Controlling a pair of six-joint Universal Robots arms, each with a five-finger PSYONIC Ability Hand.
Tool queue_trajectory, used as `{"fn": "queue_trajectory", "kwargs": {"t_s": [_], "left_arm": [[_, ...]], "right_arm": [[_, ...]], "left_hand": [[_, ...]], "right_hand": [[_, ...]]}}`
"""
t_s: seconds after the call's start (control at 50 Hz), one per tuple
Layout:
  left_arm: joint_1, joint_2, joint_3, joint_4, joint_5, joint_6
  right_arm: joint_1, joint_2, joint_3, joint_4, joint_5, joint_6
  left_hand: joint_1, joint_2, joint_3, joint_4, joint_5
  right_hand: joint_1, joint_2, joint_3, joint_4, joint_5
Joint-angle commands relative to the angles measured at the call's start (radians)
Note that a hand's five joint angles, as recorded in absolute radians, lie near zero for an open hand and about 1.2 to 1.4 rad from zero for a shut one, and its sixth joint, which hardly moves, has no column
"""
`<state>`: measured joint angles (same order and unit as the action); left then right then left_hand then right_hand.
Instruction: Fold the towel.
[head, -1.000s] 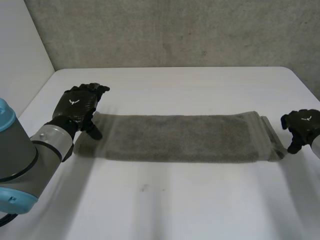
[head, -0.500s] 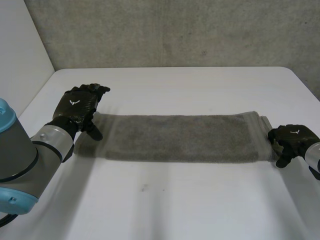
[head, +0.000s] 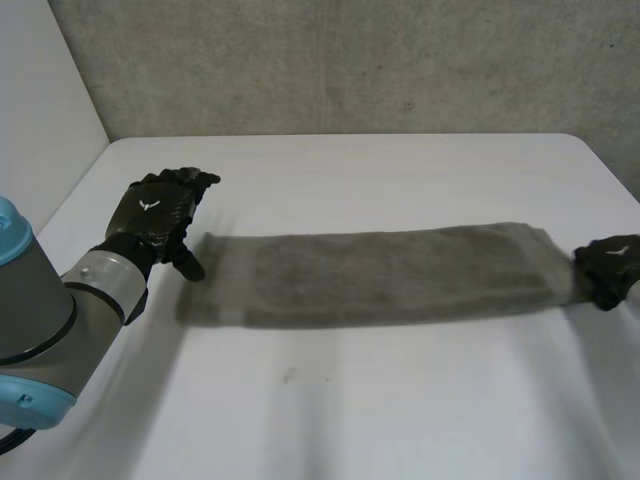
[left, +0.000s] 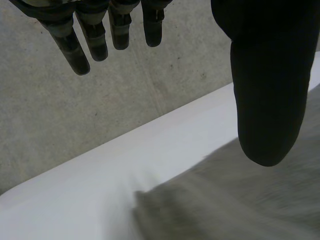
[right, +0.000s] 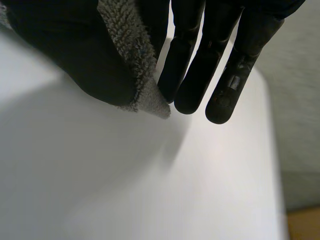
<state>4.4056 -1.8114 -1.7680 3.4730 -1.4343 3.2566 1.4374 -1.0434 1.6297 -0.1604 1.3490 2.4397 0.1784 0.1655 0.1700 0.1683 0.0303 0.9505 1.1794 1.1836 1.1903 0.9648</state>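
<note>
Hard to see: the towel's (head: 380, 275) right end is covered by the right hand (head: 610, 266), which the head view's edge partly cuts off. The left thumb does not touch the cloth.
Towel: a grey folded strip lying flat on the white worktop (head: 400, 400), its long axis running side to side between the two hands.
Left hand (head: 158, 212): fingers straight, thumb apart, holding nothing, just beside the towel's left end.
Right hand: thumb and fingers pinch the right end's edge.
</note>
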Motion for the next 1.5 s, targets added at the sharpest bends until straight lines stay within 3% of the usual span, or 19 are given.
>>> {"fn": "queue_trajectory", "kwargs": {"t_s": [0.02, 0.16, 0.2, 0.26, 0.36, 0.38, 0.42, 0.44, 0.48, 0.7, 0.82, 0.86, 0.88, 0.9, 0.94, 1.04, 1.18, 1.32, 1.5], "left_arm": [[0.000, 0.001, 0.001, 0.000, 0.000, 0.000], [0.000, 0.003, 0.001, 0.000, -0.002, 0.000], [-0.002, 0.004, 0.001, -0.002, -0.002, 0.000], [-0.003, 0.006, 0.001, -0.002, -0.002, 0.000], [-0.002, 0.021, -0.001, -0.002, -0.005, 0.000], [-0.002, 0.027, -0.001, -0.002, -0.006, 0.000], [-0.002, 0.033, -0.001, -0.002, -0.006, 0.000], [0.000, 0.037, -0.001, -0.002, -0.008, -0.002], [0.000, 0.040, -0.001, -0.002, -0.008, -0.002], [0.012, 0.041, 0.001, -0.002, -0.009, -0.002], [0.014, 0.040, 0.001, -0.002, -0.009, -0.002], [0.012, 0.038, 0.001, -0.002, -0.009, -0.002], [0.009, 0.038, 0.001, -0.002, -0.009, -0.002], [0.009, 0.038, 0.001, -0.002, -0.009, -0.002], [0.008, 0.037, 0.001, -0.002, -0.009, -0.002], [0.000, 0.030, 0.004, -0.002, -0.009, -0.002], [-0.029, 0.026, 0.027, -0.002, -0.011, -0.006], [-0.152, -0.060, 0.097, -0.002, -0.014, -0.006], [-0.250, -0.215, 0.186, -0.003, -0.023, 0.003]], "right_arm": [[-0.077, -0.058, -0.034, -0.039, 0.173, -0.148], [-0.025, -0.087, -0.045, -0.044, 0.176, -0.148], [0.110, -0.124, -0.068, -0.067, 0.179, -0.120], [0.173, -0.133, -0.085, -0.085, 0.177, -0.100], [0.438, -0.109, -0.174, -0.123, 0.168, -0.079], [0.439, -0.109, -0.174, -0.123, 0.168, -0.079], [0.616, -0.045, -0.255, -0.123, 0.147, -0.082], [0.617, -0.044, -0.255, -0.123, 0.147, -0.082], [0.762, 0.021, -0.332, -0.114, 0.136, -0.074], [1.027, 0.226, -0.401, -0.113, 0.128, -0.056], [1.052, 0.278, -0.401, -0.103, 0.140, -0.054], [1.051, 0.273, -0.399, -0.091, 0.143, -0.053], [1.051, 0.273, -0.399, -0.091, 0.144, -0.053], [1.048, 0.257, -0.398, -0.087, 0.148, -0.050], [1.042, 0.229, -0.395, -0.085, 0.156, -0.039], [1.012, 0.106, -0.370, -0.082, 0.185, 0.098], [0.849, -0.062, -0.275, 0.073, 0.182, 0.323], [0.730, -0.076, -0.140, 0.153, 0.176, 0.349], [0.600, -0.089, 0.057, 0.001, 0.170, 0.322]], "left_hand": [[-0.004, 0.009, 0.005, 0.006, -0.030], [-0.004, 0.009, 0.005, 0.006, -0.030], [-0.004, 0.009, 0.005, 0.006, -0.030], [-0.004, 0.009, 0.005, 0.006, -0.030], [-0.004, 0.009, 0.005, 0.006, -0.030], [-0.004, 0.009, 0.005, 0.006, -0.030], [-0.004, 0.009, 0.005, 0.006, -0.030], [-0.004, 0.009, 0.005, 0.006, -0.030], [-0.004, 0.009, 0.005, 0.006, -0.030], [-0.003, 0.010, 0.005, 0.007, -0.029], [-0.003, 0.010, 0.005, 0.007, -0.029], [-0.003, 0.010, 0.005, 0.007, -0.029], [0.000, 0.013, 0.008, 0.010, -0.027], [0.000, 0.013, 0.008, 0.010, -0.027], [0.000, 0.013, 0.008, 0.010, -0.027], [0.009, 0.022, 0.017, 0.019, -0.018], [0.026, 0.039, 0.035, 0.036, 0.000], [0.032, 0.045, 0.040, 0.042, 0.006], [0.064, 0.077, 0.073, 0.075, 0.038]], "right_hand": [[0.446, 0.217, 0.213, 0.206, 0.257], [0.446, 0.217, 0.213, 0.206, 0.257], [0.446, 0.217, 0.213, 0.206, 0.257], [0.446, 0.217, 0.213, 0.206, 0.257], [0.446, 0.217, 0.213, 0.206, 0.257], [0.446, 0.217, 0.213, 0.206, 0.257], [0.446, 0.217, 0.213, 0.206, 0.257], [0.446, 0.217, 0.213, 0.206, 0.257], [0.446, 0.217, 0.213, 0.206, 0.257], [0.446, 0.217, 0.213, 0.206, 0.257], [0.426, 0.197, 0.193, 0.186, 0.237], [-0.331, -0.560, -0.564, -0.570, -0.519], [-0.334, -0.563, -0.567, -0.574, -0.523], [-0.610, -0.839, -0.843, -0.850, -0.799], [-0.776, -1.005, -1.009, -1.016, -0.965], [-0.776, -1.005, -1.009, -1.016, -0.965], [-0.776, -1.005, -1.009, -1.016, -0.965], [-0.776, -1.005, -1.009, -1.016, -0.965], [-0.776, -1.005, -1.009, -1.016, -0.965]]}}
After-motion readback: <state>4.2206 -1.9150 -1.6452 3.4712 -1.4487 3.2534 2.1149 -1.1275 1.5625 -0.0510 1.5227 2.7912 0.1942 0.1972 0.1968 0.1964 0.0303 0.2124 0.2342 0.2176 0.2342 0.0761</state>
